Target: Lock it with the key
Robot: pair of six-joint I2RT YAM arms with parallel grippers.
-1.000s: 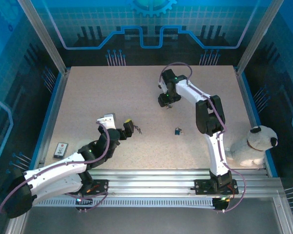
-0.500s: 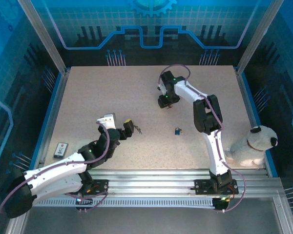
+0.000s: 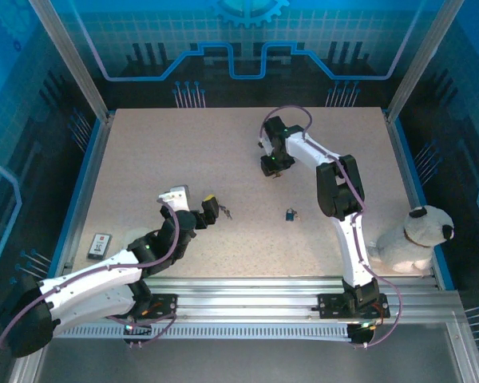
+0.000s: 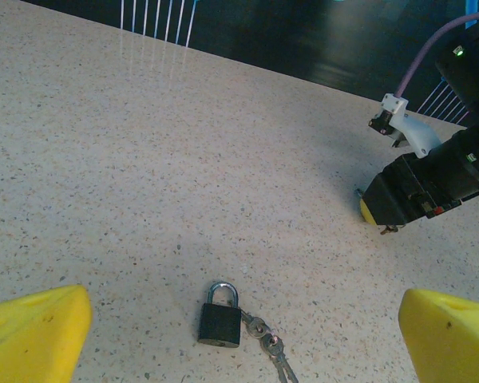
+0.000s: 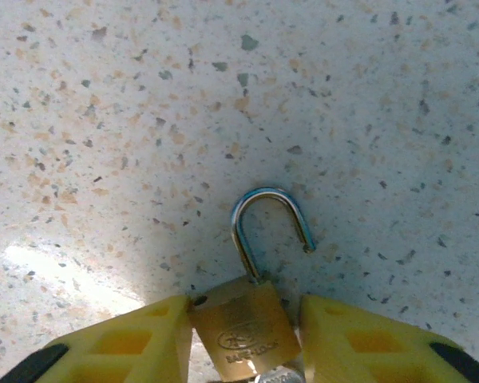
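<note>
Speckled beige tabletop [image 3: 168, 152] inside a blue-lit enclosure with aluminium posts [image 3: 68, 56] and a patterned back panel [image 3: 247, 48]. From left to right in the top view:
- a small black-and-white device [image 3: 100, 244] at the left edge
- the left pincer [image 3: 213, 209], well above the surface near the middle
- a small blue padlock [image 3: 290, 214] lying alone
- the right pincer [image 3: 273, 167], farther back
- a plush dog [image 3: 415, 237] at the right edge

Left pincer: jaws spread wide, holding nothing. Its yellow fingertips [image 4: 32, 331] are raised well clear of a black padlock [image 4: 220, 319] lying flat with a bunch of keys [image 4: 271, 355] at its right side.

Right pincer: jaws narrowed onto the brass padlock [image 5: 243, 333], which rests on the tabletop, with one yellow finger [image 5: 128, 347] against each side of its body. The shackle [image 5: 263, 223] stands open, its free end out of the body.

The left wrist view resolves the black padlock and keys, a dark speck from above, and takes in the right pincer side-on at far right. The right wrist view gives the open shackle and the stamped mark on the brass body; from above that lock is too small to make out.
</note>
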